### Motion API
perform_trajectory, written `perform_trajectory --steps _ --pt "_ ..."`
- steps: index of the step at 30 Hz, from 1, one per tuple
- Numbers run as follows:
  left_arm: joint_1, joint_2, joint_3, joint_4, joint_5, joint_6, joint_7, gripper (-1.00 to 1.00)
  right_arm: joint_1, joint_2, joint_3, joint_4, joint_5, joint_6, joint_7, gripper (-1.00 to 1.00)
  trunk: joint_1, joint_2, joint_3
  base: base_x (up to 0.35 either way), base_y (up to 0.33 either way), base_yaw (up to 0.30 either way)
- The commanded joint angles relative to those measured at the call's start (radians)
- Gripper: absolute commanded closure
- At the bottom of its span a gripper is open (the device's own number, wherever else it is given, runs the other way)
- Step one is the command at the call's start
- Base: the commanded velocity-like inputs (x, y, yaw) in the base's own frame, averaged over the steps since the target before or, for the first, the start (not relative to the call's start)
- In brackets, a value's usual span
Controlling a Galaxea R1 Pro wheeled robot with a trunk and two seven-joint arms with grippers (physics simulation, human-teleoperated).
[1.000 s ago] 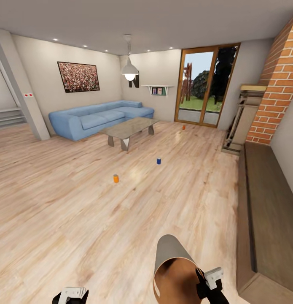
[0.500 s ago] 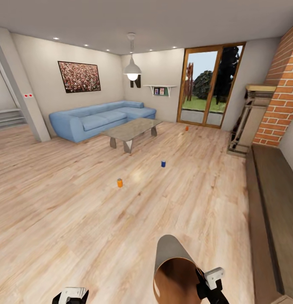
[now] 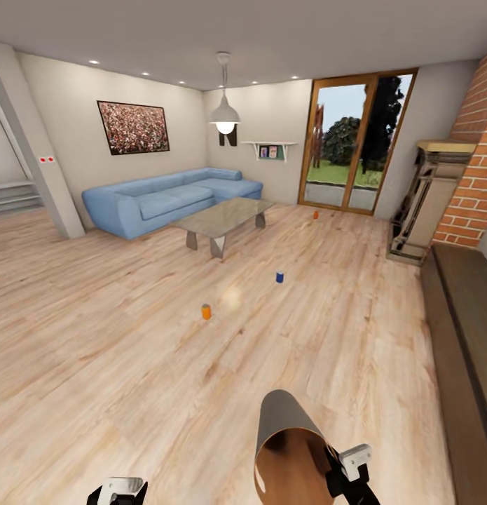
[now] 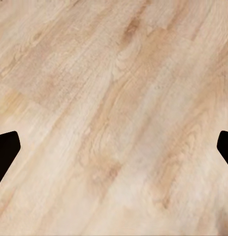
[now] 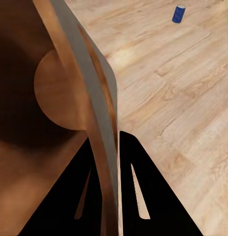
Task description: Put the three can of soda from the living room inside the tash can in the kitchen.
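Tash can [image 3: 289, 449] rim pinched in right jaws; left jaws spread, floor [image 3: 131, 351] between.

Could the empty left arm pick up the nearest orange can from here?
Probably not yet. The orange can stands far across the floor, while the left gripper hangs open near the robot. Nothing blocks the way.

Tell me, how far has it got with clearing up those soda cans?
Barely started. Done: the right hand has the trash can pinched by its rim, and nothing shows inside it. In hand: carrying it across the living room. Left: the near orange can, the blue can and the far orange can all stand on the floor. The left hand is open and empty.
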Motion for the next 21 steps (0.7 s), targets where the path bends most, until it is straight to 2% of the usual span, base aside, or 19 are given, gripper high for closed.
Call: perform_trajectory --steps 1,6,21 --pt "0.0 0.0 0.0 0.0 0.0 0.0 0.0 -1.0 0.0 0.002 -0.002 -0.002 -0.003 0.0 0.01 1.0 0.0 0.0 0.0 0.269 0.227 -0.005" --pt "0.0 0.0 0.0 0.0 0.0 0.0 0.0 -1.0 0.0 0.008 -0.004 -0.002 -0.003 0.0 0.01 1.0 0.0 0.0 0.002 0.269 0.227 -0.113" --pt "0.0 0.0 0.0 0.0 0.001 -0.001 0.0 -1.0 -0.001 0.009 -0.004 -0.002 -0.003 0.0 0.009 1.0 0.0 0.0 0.013 0.269 0.227 -0.219"
